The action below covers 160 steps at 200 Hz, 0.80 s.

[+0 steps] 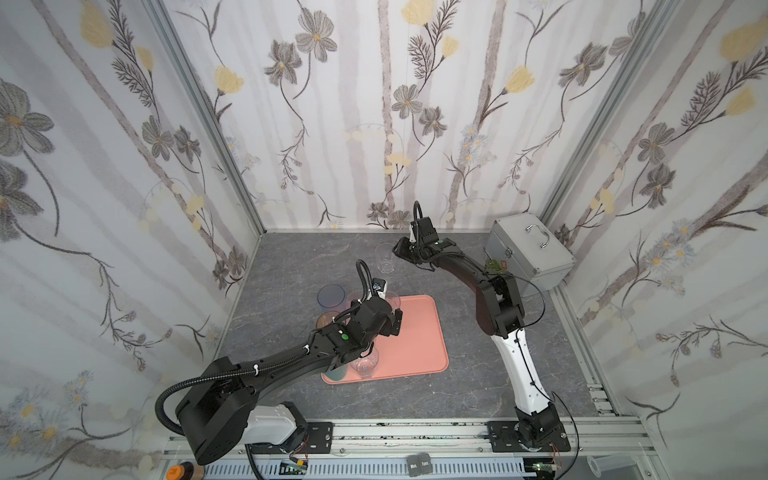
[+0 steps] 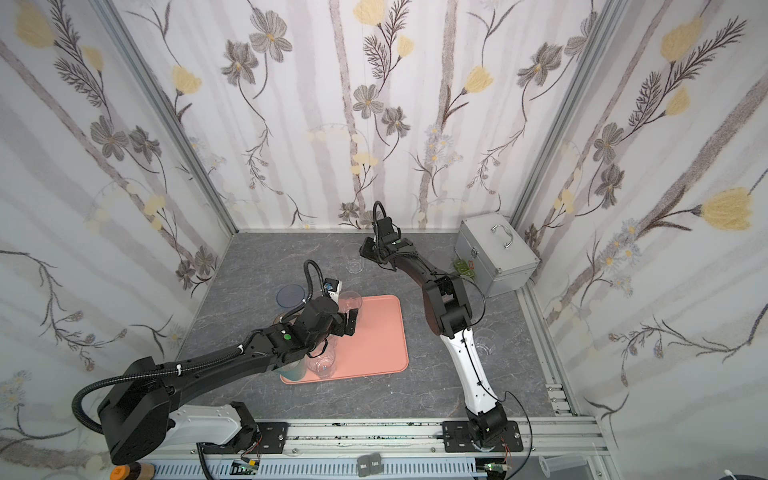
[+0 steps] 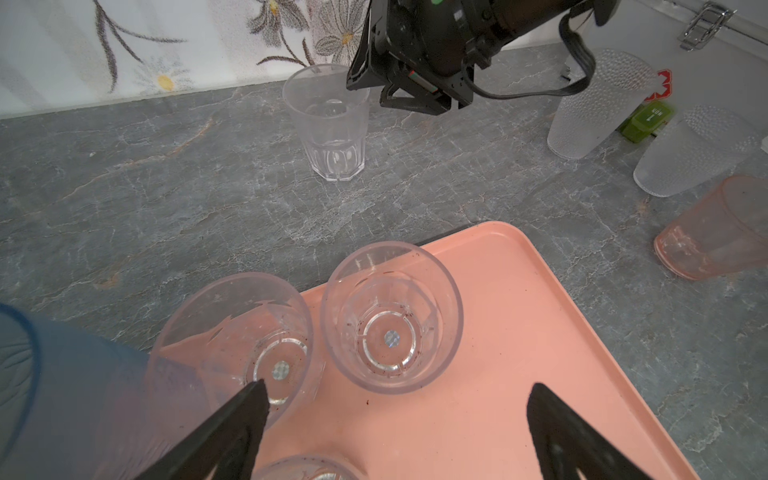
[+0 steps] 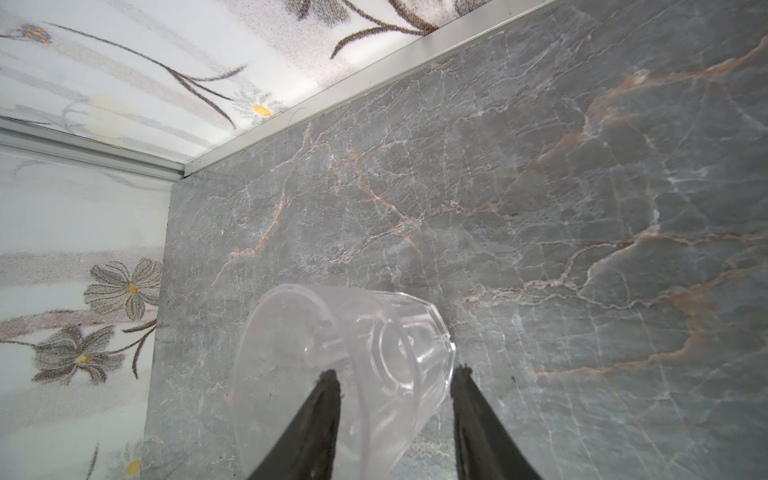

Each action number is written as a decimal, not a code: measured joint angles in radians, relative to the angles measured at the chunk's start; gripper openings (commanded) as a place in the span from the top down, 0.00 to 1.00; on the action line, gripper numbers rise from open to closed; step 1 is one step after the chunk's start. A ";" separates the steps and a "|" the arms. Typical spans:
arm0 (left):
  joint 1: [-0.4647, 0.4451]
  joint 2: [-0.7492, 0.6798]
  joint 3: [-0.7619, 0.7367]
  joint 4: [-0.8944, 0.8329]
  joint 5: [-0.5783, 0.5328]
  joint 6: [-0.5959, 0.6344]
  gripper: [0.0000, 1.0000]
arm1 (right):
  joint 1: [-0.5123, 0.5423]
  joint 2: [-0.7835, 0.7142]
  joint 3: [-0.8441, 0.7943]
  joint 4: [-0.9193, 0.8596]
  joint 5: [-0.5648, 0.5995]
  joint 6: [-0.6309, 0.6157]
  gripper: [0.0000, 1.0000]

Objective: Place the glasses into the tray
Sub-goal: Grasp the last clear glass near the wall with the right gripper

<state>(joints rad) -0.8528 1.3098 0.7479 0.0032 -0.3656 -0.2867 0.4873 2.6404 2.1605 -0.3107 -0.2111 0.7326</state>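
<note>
Salmon-pink tray (image 1: 415,332); grey marbled tabletop (image 1: 291,257); floral wallpaper (image 1: 353,124).

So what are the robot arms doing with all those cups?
They are moving glasses onto the pink tray. The left gripper is open and empty, hovering over the tray beside clear glasses already standing on it. The right gripper has its fingers at another clear glass standing apart on the table; whether it grips it yet is unclear. Two frosted glasses and an orange-pink glass wait on the table.
</note>
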 measured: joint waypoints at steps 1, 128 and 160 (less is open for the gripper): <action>0.000 0.000 0.000 0.000 0.000 0.000 0.00 | -0.001 0.002 0.002 0.000 0.000 0.000 0.59; -0.029 0.108 0.046 0.007 -0.031 0.090 0.00 | -0.014 -0.071 -0.079 -0.027 -0.006 -0.046 1.00; -0.030 0.109 0.088 0.006 -0.034 0.131 0.00 | -0.014 -0.188 -0.194 -0.009 -0.014 -0.063 1.00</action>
<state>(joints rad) -0.8825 1.4189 0.8360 0.0090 -0.3996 -0.1555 0.4728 2.4523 1.9663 -0.3199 -0.2249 0.6693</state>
